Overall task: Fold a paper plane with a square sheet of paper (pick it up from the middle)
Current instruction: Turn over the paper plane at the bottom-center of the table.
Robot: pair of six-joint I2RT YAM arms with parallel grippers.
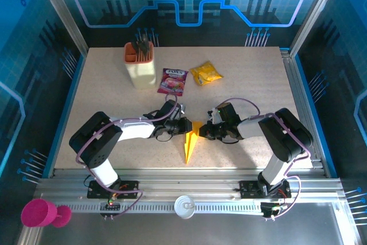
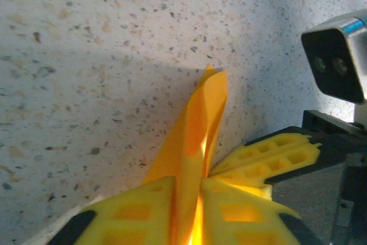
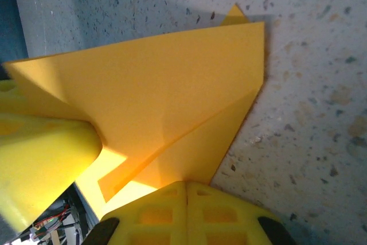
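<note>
Speckled tabletop (image 1: 114, 90) inside blue-lit enclosure. We see paper plane (image 1: 191, 143) at centre, between both arms, nose toward bases. Left gripper (image 2: 198, 190): fingers clamped on plane's upright fold. Right gripper (image 3: 186, 196): fingers pressed together, pinching plane's edge.
</note>
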